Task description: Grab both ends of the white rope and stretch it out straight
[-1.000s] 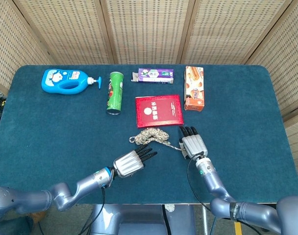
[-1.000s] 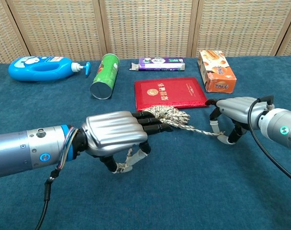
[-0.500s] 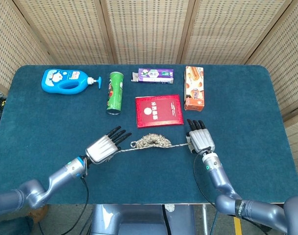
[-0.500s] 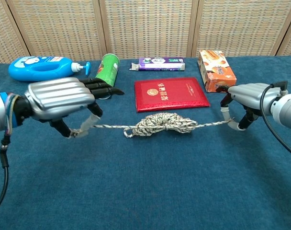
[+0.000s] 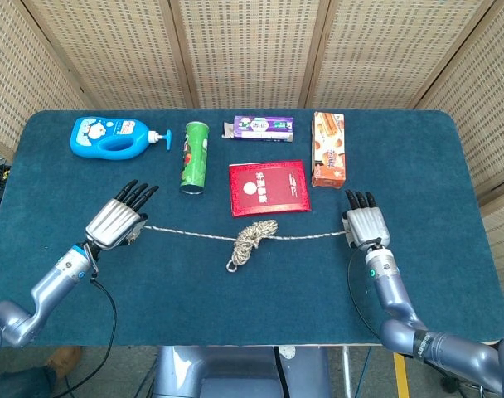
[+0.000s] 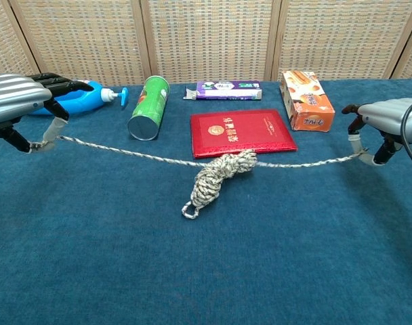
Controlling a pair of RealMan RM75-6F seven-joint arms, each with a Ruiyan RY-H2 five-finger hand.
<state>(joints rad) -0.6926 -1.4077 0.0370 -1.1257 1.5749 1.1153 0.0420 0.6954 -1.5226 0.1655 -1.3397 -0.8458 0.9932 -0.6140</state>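
Note:
The white rope (image 5: 252, 237) (image 6: 213, 175) runs across the blue table, with a bundled tangle still at its middle just below the red booklet. My left hand (image 5: 118, 221) (image 6: 19, 100) pinches the rope's left end at the table's left side, other fingers spread forward. My right hand (image 5: 365, 228) (image 6: 389, 122) pinches the right end at the right side. The strands from each hand to the tangle are nearly taut and lifted slightly off the cloth.
A red booklet (image 5: 268, 187) lies just behind the tangle. Behind it are a green can (image 5: 195, 157) lying down, a blue pump bottle (image 5: 115, 137), a purple packet (image 5: 263, 127) and an orange box (image 5: 327, 161). A woven screen stands behind the table.
Both hands have moved apart, the left far to the left and the right further right. The rope has pulled out longer and the tangle has shrunk and shifted.

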